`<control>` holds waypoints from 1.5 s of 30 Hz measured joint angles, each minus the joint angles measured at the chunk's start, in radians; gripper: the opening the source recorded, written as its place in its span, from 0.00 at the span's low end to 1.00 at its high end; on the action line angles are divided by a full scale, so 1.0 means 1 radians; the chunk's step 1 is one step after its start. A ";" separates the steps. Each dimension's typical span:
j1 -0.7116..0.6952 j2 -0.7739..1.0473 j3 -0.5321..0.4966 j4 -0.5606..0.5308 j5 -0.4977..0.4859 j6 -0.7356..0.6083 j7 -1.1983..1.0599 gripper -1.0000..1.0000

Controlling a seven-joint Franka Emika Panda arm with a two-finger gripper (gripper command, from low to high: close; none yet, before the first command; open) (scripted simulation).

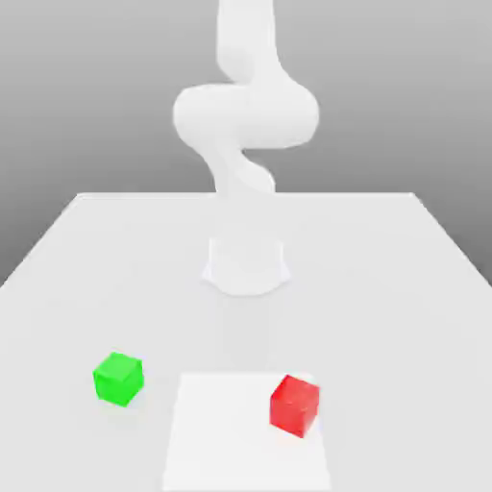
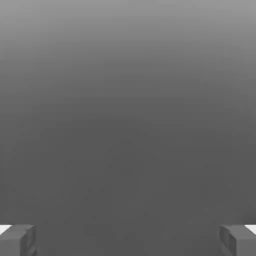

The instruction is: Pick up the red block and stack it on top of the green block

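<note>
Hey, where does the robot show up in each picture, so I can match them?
Exterior view: the robot arm stands centrally, beyond both blocks, running up out of the picture.
Hand view: its gripper stands open, fingers at opposite edges.
Shared landmark: the grey background, apparently the same in both.

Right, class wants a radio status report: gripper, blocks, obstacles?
Gripper open, nothing between fingers. Red block unstacked, on white square; green block bare-topped. Nothing seen between blocks.
</note>
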 joint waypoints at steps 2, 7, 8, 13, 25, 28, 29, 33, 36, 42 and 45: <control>0.017 0.084 -0.006 -0.040 0.048 0.043 0.030 0.50; 0.045 0.276 0.013 -0.133 0.136 0.139 0.117 0.50; 0.049 0.313 0.020 -0.151 0.148 0.158 0.138 0.50; 0.056 0.496 0.072 -0.244 0.163 0.260 0.275 0.50; 0.082 0.872 0.069 -0.369 -0.098 0.533 0.683 0.50; 0.094 0.961 0.053 -0.359 -0.112 0.607 0.696 0.50; 0.097 0.979 0.050 -0.357 -0.111 0.622 0.696 0.00; 0.097 0.979 0.051 -0.357 -0.112 0.623 0.697 0.00; 0.097 0.976 0.050 -0.357 -0.115 0.622 0.699 0.00; 0.087 0.819 0.068 -0.378 -0.084 0.488 0.675 0.00; 0.048 0.747 0.055 -0.392 -0.065 0.429 0.609 0.00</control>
